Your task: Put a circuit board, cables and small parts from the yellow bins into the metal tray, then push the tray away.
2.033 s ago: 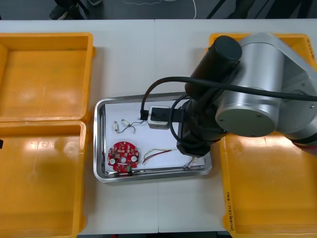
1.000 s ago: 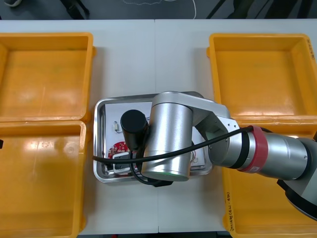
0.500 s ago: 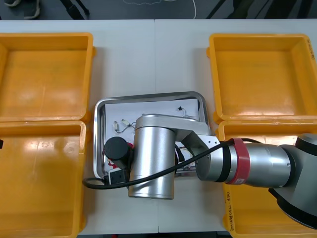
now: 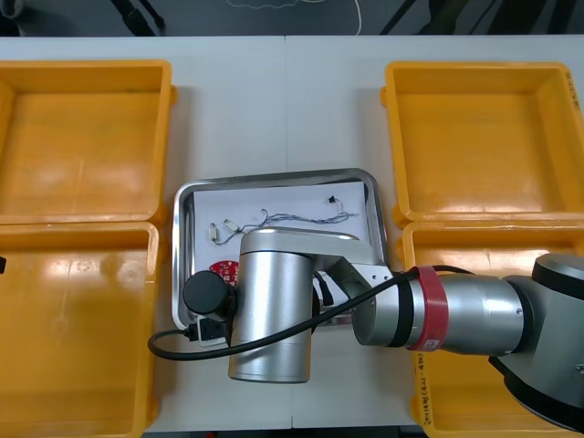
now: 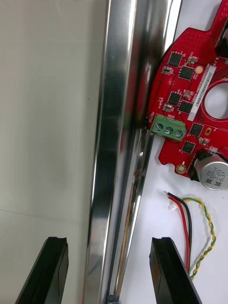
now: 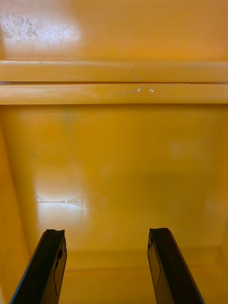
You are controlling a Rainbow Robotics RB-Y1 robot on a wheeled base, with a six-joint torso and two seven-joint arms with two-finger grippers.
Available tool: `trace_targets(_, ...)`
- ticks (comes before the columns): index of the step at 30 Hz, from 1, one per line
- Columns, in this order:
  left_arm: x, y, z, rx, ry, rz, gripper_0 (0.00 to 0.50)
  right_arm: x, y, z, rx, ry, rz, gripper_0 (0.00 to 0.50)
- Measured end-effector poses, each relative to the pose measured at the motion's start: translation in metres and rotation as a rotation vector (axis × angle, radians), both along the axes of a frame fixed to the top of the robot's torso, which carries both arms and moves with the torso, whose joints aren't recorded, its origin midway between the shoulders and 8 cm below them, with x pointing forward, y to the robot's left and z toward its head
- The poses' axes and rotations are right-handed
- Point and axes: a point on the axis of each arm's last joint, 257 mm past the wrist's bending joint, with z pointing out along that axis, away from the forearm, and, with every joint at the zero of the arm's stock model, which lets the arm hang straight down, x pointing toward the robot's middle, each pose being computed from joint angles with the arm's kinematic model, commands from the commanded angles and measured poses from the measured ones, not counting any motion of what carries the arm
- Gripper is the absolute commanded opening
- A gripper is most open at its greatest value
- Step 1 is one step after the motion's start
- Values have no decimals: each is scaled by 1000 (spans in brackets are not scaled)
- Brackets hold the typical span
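Tray (image 4: pixel 180 246) sits mid-table between the yellow bins (image 4: pixel 82 137). It is white inside and holds a red board (image 4: pixel 222 268) and a blue-white cable (image 4: pixel 297 217). The right arm (image 4: pixel 274 310) lies across its near edge.

Right wrist view: the right gripper (image 5: pixel 108 244) is wide open and empty, straddling the tray's rim (image 5: pixel 114 118), with the board and a red-yellow cable (image 5: pixel 184 232) just inside.

Left wrist view: the left gripper (image 6: pixel 105 235), open and empty, hangs over a bin (image 6: pixel 114 156).

A pale, smooth-topped table (image 4: pixel 274 109) carries a thin straight seam (image 4: pixel 286 100) running from 12 o'clock to 6 o'clock. Beyond its far edge, at 12 o'clock, lies dark grey floor (image 4: pixel 201 18), crossed by a thin white cord (image 4: pixel 359 20).
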Motion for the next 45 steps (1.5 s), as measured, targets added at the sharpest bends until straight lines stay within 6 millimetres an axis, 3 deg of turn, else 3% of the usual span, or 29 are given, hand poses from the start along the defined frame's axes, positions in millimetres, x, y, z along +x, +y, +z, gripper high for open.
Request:
trace_targets(33, 0, 0, 0, 0, 0, 0, 500, -2, -4, -28, 5, -14, -49, 500)
trace_targets(35, 0, 0, 0, 0, 0, 0, 500, -2, -4, -28, 7, -16, -50, 452)
trace_targets(36, 0, 0, 0, 0, 0, 0, 500, -2, -4, -28, 7, -18, -51, 452)
trace_targets(38, 0, 0, 0, 0, 0, 0, 500, -1, -4, -29, 7, -22, -53, 223)
trace_targets(40, 0, 0, 0, 0, 0, 0, 500, -1, -4, -29, 7, -23, -53, 151)
trace_targets(41, 0, 0, 0, 0, 0, 0, 500, -1, -4, -29, 7, -24, -53, 65)
trace_targets(45, 0, 0, 0, 0, 0, 0, 500, 2, -4, -27, 9, -37, -54, 0)
